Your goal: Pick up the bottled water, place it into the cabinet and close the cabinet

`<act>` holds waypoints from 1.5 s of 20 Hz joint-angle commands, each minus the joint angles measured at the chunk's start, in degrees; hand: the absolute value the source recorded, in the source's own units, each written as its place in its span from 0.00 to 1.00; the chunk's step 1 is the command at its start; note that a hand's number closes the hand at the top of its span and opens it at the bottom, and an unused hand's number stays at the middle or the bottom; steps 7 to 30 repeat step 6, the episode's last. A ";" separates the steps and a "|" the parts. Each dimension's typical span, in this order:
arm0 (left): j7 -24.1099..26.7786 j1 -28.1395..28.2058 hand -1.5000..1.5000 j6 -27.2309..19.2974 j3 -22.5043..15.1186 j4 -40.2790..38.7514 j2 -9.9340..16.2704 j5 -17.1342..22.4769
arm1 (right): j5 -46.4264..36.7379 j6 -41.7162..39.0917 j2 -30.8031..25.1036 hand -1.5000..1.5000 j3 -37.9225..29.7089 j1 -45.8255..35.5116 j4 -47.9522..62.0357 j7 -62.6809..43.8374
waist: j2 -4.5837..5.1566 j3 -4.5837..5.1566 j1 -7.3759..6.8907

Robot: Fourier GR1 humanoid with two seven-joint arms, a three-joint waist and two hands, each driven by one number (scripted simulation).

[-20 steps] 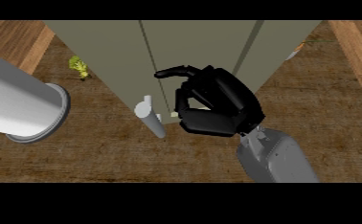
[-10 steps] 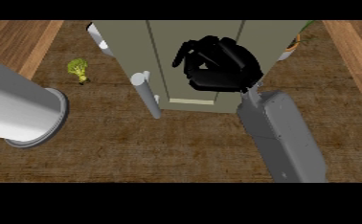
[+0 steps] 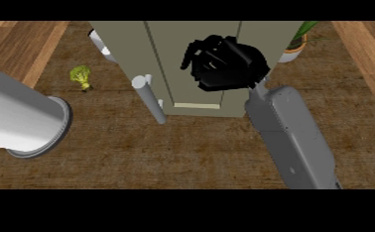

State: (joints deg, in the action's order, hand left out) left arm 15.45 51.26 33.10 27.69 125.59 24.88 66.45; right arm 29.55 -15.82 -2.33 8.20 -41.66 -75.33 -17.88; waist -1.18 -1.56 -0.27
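- One black right hand (image 3: pixel 223 67) shows in the upper middle of the frame, its grey forearm (image 3: pixel 289 132) running down to the lower right edge.
- Its fingers are curled inward and bunched in front of the tall olive-grey cabinet (image 3: pixel 132 52); whether they hold anything I cannot tell, since the hand hides whatever lies under it.
- The bottled water cannot be made out anywhere in the head view, so its place, its long axis and the way it points cannot be told.
- The cabinet fills the upper centre, its panels running from the top of the scene down to a pale lower edge near mid-frame.
- A long grey bar handle (image 3: pixel 149 98) slants at the cabinet's lower left.
- A large grey cylinder (image 3: pixel 29 119) enters from the left edge.
- A small yellow-green leafy vegetable (image 3: pixel 81 76) lies on the brown wooden counter (image 3: pixel 183 156) at the upper left, well apart from the cabinet.
- A potted green plant (image 3: pixel 296 45) shows at the upper right, just beside the cabinet.
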 commanded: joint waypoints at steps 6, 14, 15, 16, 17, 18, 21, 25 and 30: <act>-2.00 -2.35 0.00 0.09 -0.81 0.26 -0.21 -0.18 | 2.29 4.73 2.13 1.00 0.54 -9.57 5.26 -1.66 | 1.51 1.61 -2.56; -2.00 -2.35 0.00 0.09 -0.81 0.26 -0.21 -0.18 | 2.29 4.73 2.13 1.00 0.54 -9.57 5.26 -1.66 | 1.51 1.61 -2.56; -2.00 -2.35 0.00 0.09 -0.81 0.26 -0.21 -0.18 | 2.29 4.73 2.13 1.00 0.54 -9.57 5.26 -1.66 | 1.51 1.61 -2.56; -2.00 -2.35 0.00 0.09 -0.81 0.26 -0.21 -0.18 | 2.29 4.73 2.13 1.00 0.54 -9.57 5.26 -1.66 | 1.51 1.61 -2.56; -2.00 -2.35 0.00 0.09 -0.81 0.26 -0.21 -0.18 | 2.29 4.73 2.13 1.00 0.54 -9.57 5.26 -1.66 | 1.51 1.61 -2.56; -2.00 -2.35 0.00 0.09 -0.81 0.26 -0.21 -0.18 | 2.29 4.73 2.13 1.00 0.54 -9.57 5.26 -1.66 | 1.51 1.61 -2.56; -2.00 -2.35 0.00 0.09 -0.81 0.26 -0.21 -0.18 | 2.29 4.73 2.13 1.00 0.54 -9.57 5.26 -1.66 | 1.51 1.61 -2.56; -2.00 -2.35 0.00 0.09 -0.81 0.26 -0.21 -0.18 | 2.29 4.73 2.13 1.00 0.54 -9.57 5.26 -1.66 | 1.51 1.61 -2.56; -2.00 -2.35 0.00 0.09 -0.81 0.26 -0.21 -0.18 | 2.29 4.73 2.13 1.00 0.54 -9.57 5.26 -1.66 | 1.51 1.61 -2.56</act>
